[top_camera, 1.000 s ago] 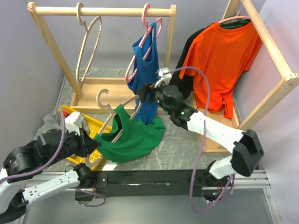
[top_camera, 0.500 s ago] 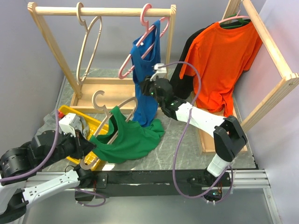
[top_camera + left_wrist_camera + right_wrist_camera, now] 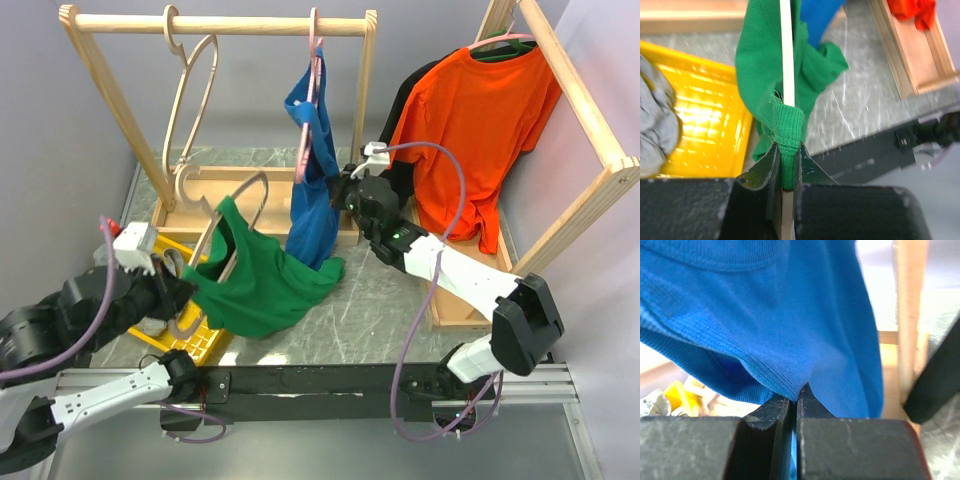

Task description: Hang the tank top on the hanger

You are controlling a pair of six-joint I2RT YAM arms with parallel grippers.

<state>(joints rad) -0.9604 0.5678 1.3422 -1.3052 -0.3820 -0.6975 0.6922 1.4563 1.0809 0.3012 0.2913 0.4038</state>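
Observation:
The beige hanger (image 3: 215, 235) is raised on a slant over the table's left side, its hook (image 3: 185, 180) pointing up and back. The green tank top (image 3: 262, 288) is draped over it, its hem trailing on the table. My left gripper (image 3: 183, 297) is shut on the hanger's lower end. In the left wrist view the left gripper (image 3: 786, 162) pinches the hanger bar (image 3: 786, 55) with the tank top's strap (image 3: 787, 125) wrapped around it. My right gripper (image 3: 347, 196) is shut on the blue tank top (image 3: 312, 205). The right wrist view shows the right gripper (image 3: 796, 399) nipping a fold of the blue tank top (image 3: 765, 315).
The blue tank top hangs on a pink hanger (image 3: 312, 70) from the wooden rack (image 3: 240, 23), beside a spare beige hanger (image 3: 190, 95). A yellow tray (image 3: 700, 125) with a grey garment (image 3: 657, 125) lies front left. An orange T-shirt (image 3: 475, 120) hangs on the right rack (image 3: 590, 120).
My right gripper has closed on the blue tank top, which turned edge-on. My left arm has lifted the hanger and green top up and to the left.

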